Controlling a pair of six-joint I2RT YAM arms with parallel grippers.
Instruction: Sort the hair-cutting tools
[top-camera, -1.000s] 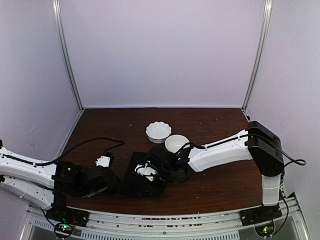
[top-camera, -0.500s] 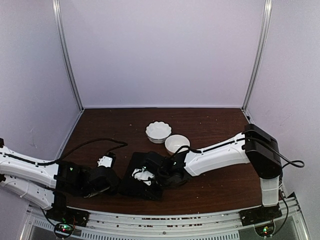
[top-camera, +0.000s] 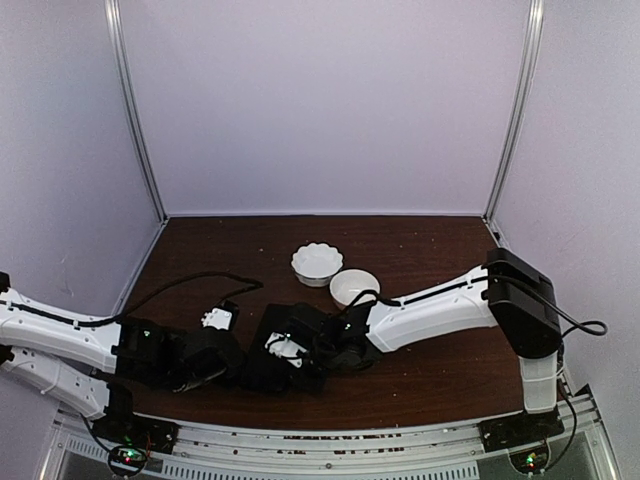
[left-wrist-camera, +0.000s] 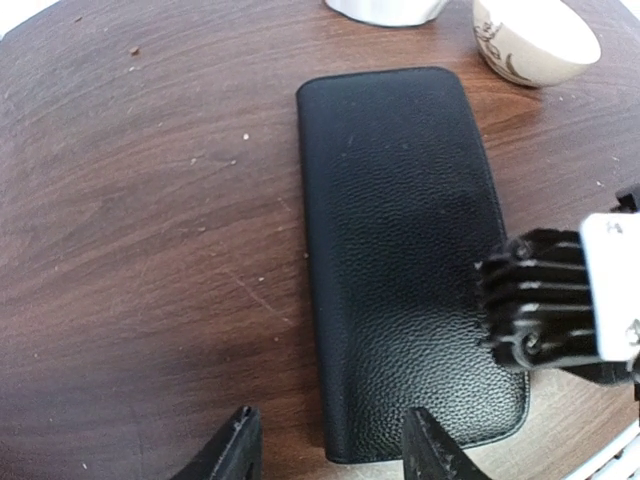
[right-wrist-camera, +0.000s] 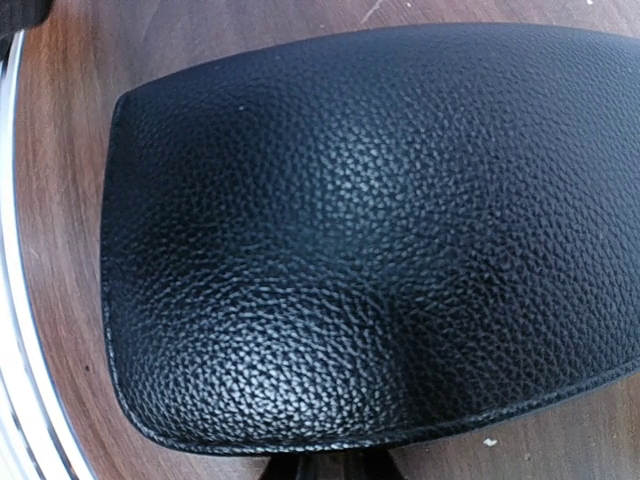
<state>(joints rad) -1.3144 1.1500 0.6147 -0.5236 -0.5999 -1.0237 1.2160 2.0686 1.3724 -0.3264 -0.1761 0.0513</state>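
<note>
Tools aren't visible, so we judge they're shut inside the case (left-wrist-camera: 395, 250) lying flat on the bench (left-wrist-camera: 150, 200): left pincer (left-wrist-camera: 332, 460) half open, empty, straddling its near corner, likely to steady it; right pincer (right-wrist-camera: 332, 468) at its edge, nearly closed, grip we cannot tell.

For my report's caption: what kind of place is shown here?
Probably a robot test booth: plain walls with metal posts enclose a wooden table, with a left arm and a right arm mounted at its near edge.

Black case (left-wrist-camera: 390, 250), scalloped bowl (top-camera: 316, 262), plain bowl (top-camera: 354, 286), table (top-camera: 430, 245)
</note>
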